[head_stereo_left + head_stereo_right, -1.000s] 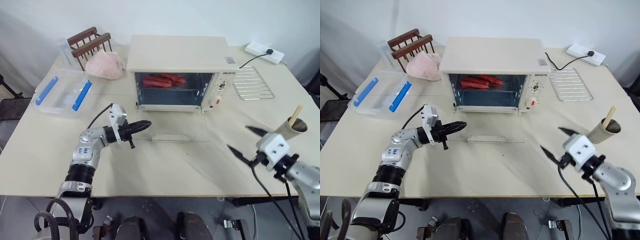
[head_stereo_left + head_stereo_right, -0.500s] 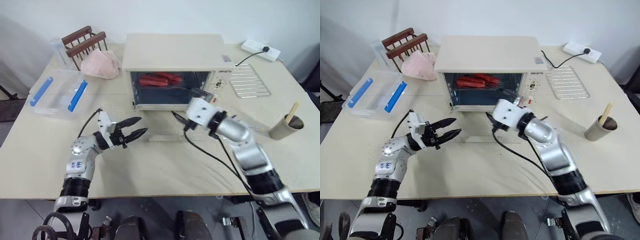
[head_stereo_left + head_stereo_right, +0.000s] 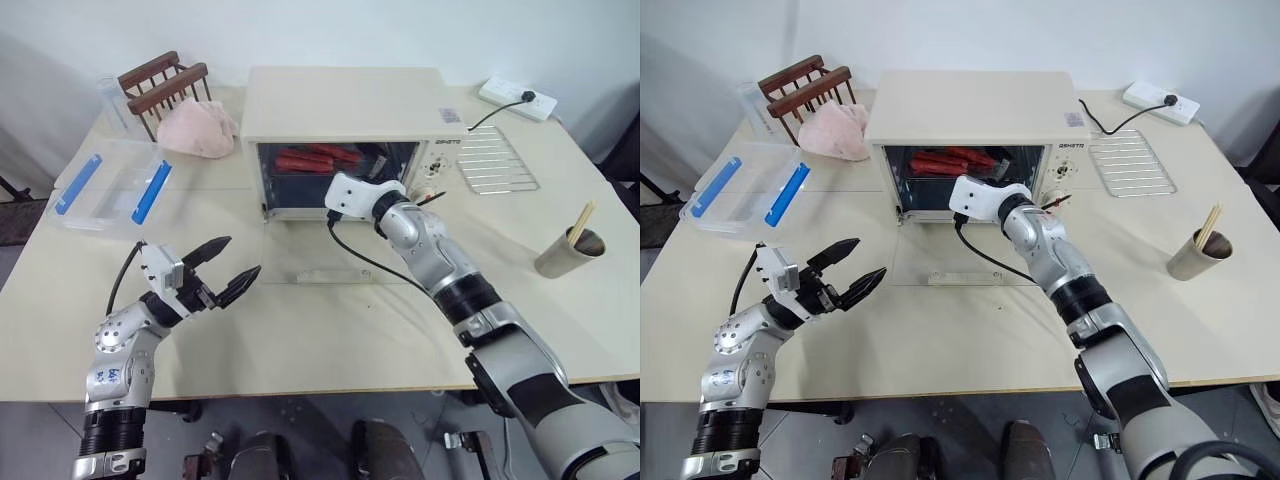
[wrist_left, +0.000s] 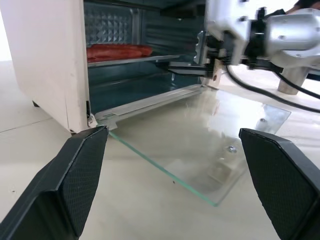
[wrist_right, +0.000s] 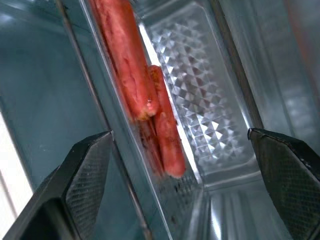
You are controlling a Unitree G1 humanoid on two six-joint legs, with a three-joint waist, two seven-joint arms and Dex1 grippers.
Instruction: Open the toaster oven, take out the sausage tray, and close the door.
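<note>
Grippers (image 3: pixel 845 272) (image 5: pixel 175 150) agape, both empty

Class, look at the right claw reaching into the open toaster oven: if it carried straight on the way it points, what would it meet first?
Most likely the sausage tray: the open right claw points at its sausages, though depth is hard to judge.

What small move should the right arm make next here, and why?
Probably ease the right gripper further in and close on the sausage tray's front edge. The door already lies flat open, the gripper's fingers are spread just at the toaster oven's opening, and the tray sits inside.
</note>
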